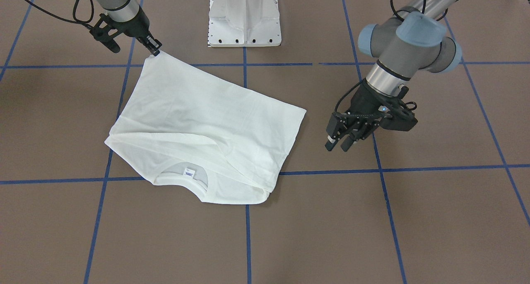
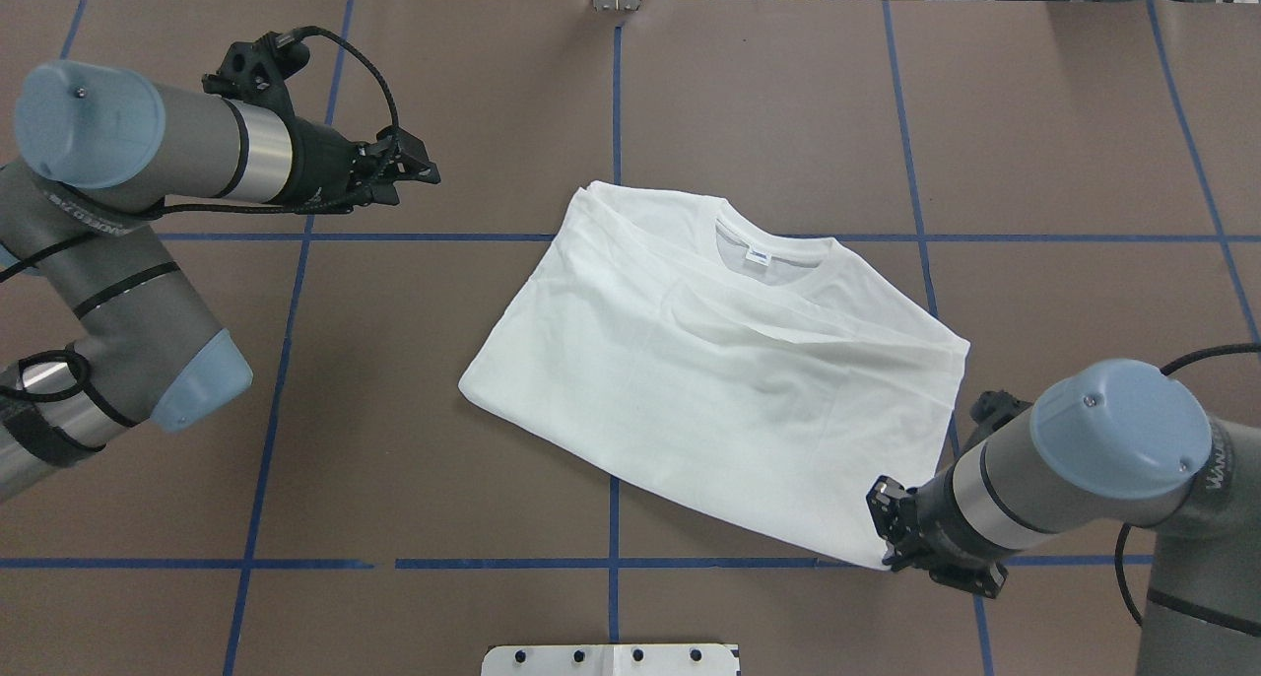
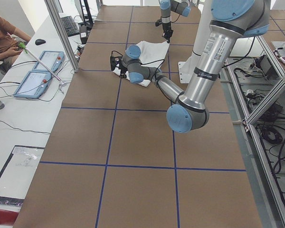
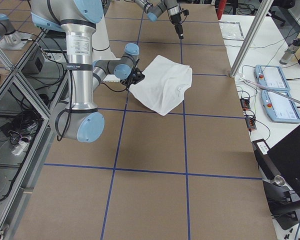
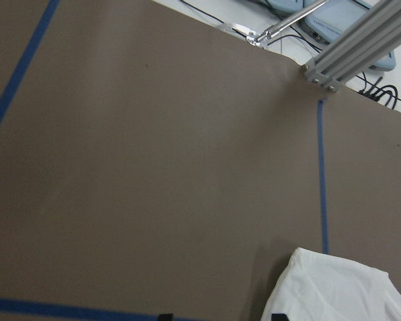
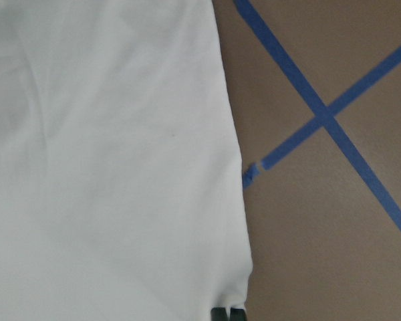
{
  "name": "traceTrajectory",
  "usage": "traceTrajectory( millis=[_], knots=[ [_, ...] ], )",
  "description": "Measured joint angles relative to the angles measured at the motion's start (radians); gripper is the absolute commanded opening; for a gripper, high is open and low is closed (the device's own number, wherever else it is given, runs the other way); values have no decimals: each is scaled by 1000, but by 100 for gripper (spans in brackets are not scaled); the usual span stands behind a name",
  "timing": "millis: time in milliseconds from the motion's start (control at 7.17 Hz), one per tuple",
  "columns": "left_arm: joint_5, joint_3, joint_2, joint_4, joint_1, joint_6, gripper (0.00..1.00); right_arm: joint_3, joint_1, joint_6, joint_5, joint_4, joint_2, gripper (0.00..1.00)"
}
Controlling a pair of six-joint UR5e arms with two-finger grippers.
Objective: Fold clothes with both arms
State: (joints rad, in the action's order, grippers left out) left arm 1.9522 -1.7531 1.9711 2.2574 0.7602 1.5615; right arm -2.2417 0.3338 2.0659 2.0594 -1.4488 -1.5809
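The white T-shirt (image 1: 198,122) lies folded on the brown table, its ribbed neck and small label (image 1: 189,173) facing up at the far side. It also shows in the overhead view (image 2: 719,361). My right gripper (image 1: 155,50) is shut on the shirt's near corner, seen low in the overhead view (image 2: 884,548) and at the bottom of the right wrist view (image 6: 227,313). My left gripper (image 1: 338,143) is open and empty, hovering over bare table beside the shirt, apart from it (image 2: 419,169). The left wrist view shows only a shirt edge (image 5: 341,287).
The white pedestal base (image 1: 244,19) stands at the robot side of the table. Blue tape lines (image 1: 246,234) grid the brown surface. In the exterior left view an operator (image 3: 2,40) and control pendants (image 3: 38,76) are at a side bench beyond an aluminium post (image 3: 61,33).
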Motion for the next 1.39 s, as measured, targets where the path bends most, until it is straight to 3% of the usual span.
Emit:
traceTrajectory(
  millis=[139, 279, 558, 837, 1116, 1395],
  knots=[
    [23, -71, -14, -50, -67, 99, 76, -20, -59, 9, 18, -1, -27, 94],
    [28, -123, -20, -106, -141, 175, 78, -34, -111, 16, 21, -1, -48, 100],
    [-15, -152, -19, -205, -266, 247, 80, -51, -136, 46, 7, -1, -63, 100],
    [-52, -140, -12, -265, -339, 261, 79, -40, 33, 30, -3, 2, -20, 100],
    [-103, -106, -3, -275, -353, 251, 76, 93, 254, -138, -42, 2, 129, 100],
    [-150, -58, 20, -277, -354, 241, 75, 195, 330, -272, -143, 21, 199, 100]
  ],
)
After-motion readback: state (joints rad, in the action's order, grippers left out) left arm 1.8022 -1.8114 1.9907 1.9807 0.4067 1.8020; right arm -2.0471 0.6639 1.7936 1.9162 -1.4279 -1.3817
